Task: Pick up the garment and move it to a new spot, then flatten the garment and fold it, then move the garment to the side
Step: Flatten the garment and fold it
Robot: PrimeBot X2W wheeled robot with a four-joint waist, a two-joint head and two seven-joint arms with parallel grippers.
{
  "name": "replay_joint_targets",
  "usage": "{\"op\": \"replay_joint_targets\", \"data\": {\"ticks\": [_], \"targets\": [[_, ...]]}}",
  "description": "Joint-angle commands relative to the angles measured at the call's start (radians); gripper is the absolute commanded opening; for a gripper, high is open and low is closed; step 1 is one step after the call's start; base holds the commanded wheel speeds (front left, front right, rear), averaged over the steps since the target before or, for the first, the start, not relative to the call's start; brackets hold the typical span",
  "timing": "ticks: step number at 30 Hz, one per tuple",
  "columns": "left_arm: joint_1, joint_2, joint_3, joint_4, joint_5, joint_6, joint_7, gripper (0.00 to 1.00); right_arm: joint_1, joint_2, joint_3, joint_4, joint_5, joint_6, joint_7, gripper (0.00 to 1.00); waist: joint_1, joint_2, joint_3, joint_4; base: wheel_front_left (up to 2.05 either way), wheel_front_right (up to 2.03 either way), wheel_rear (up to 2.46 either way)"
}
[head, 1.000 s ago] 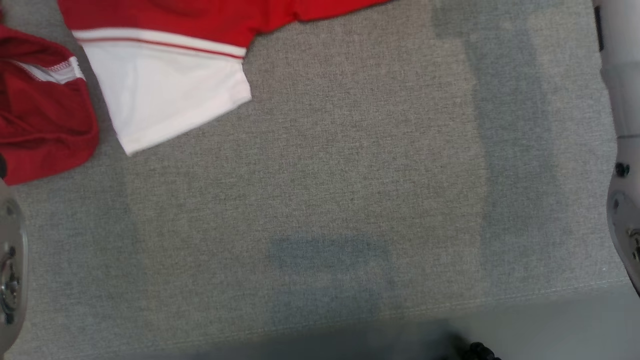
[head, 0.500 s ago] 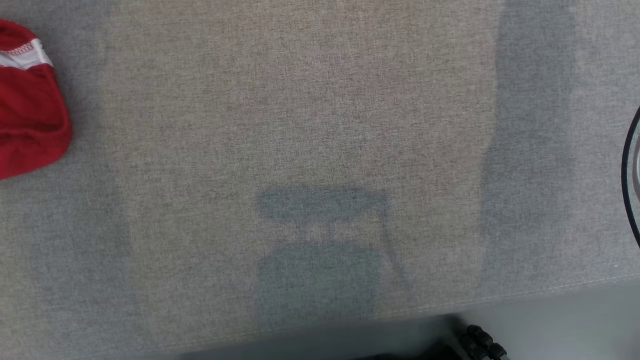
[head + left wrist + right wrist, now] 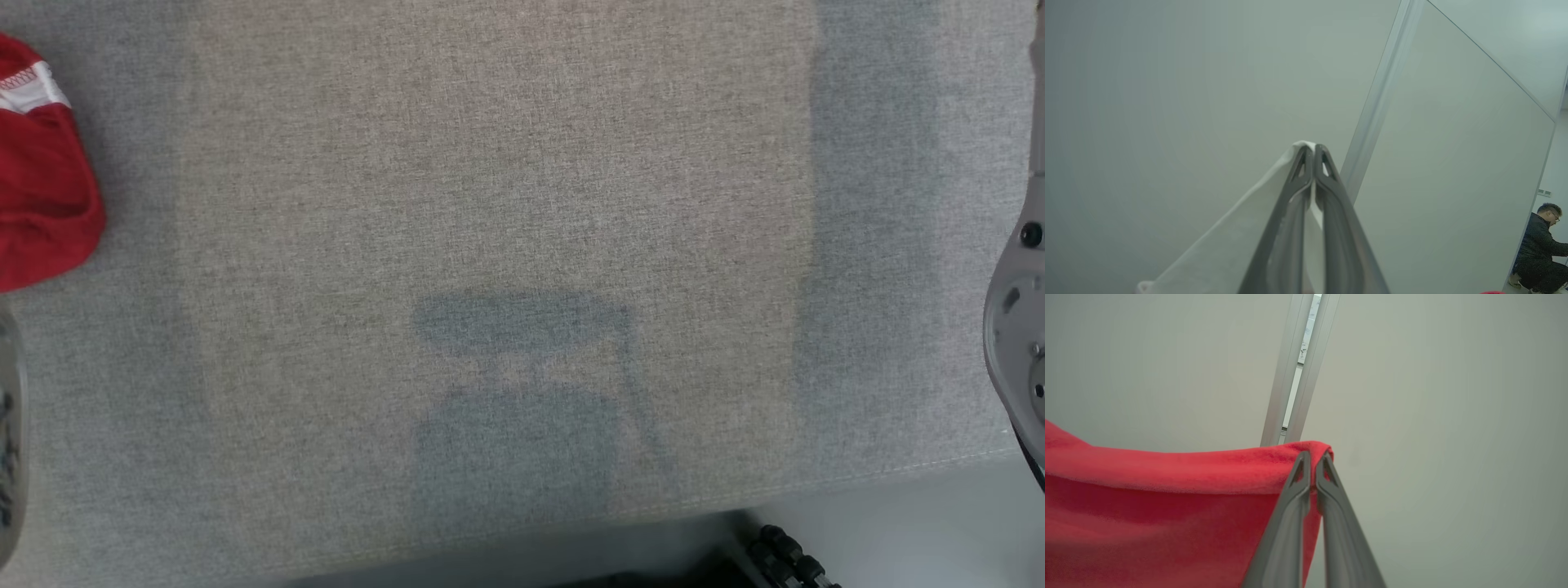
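Up before a pale wall (image 3: 1167, 81), left tool (image 3: 1314, 148) clenched on white panel of red-and-white fabric garment (image 3: 1224, 249); right tool (image 3: 1313, 456) clenched on its red hem. Red bunched cloth (image 3: 45, 188), white-trimmed, at nine o'clock on grey woven counter (image 3: 522, 204).

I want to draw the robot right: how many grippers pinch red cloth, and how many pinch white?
Pinching red cloth: 1, the right gripper.
Pinching white cloth: 1, the left gripper.
Total: 2 grippers, both shut.
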Motion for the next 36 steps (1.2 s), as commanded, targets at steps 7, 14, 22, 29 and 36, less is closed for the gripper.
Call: {"op": "replay_joint_targets", "data": {"ticks": [7,14,22,29,36], "targets": [[0.283,0.048,-0.022,-0.122,-0.13,0.001,0.106,0.0,0.115,-0.085,0.162,0.103,0.088,-0.001,0.003,0.0,0.0,0.0,-0.062,0.03,0.0,0.0,0.0],[0.639,0.032,0.002,-0.32,-0.208,0.074,0.133,0.0,0.255,-0.164,0.326,0.116,0.277,-0.001,0.08,0.0,0.0,0.0,-0.181,0.068,0.0,0.0,0.0],[1.063,-0.011,0.015,-0.499,-0.279,0.178,0.131,0.0,0.488,-0.296,0.443,-0.004,0.491,-0.001,0.245,0.0,0.0,0.0,-0.342,0.112,0.0,0.0,0.0],[1.277,-0.065,0.02,-0.551,-0.321,0.224,0.094,0.0,0.647,-0.354,0.428,-0.083,0.53,-0.001,0.337,0.0,0.0,0.0,-0.428,0.127,0.0,0.0,0.0],[1.457,-0.057,-0.022,-0.578,-0.297,0.273,0.12,0.0,0.808,-0.4,0.372,-0.156,0.512,-0.001,0.431,0.0,0.0,0.0,-0.506,0.134,0.0,0.0,0.0]]}}
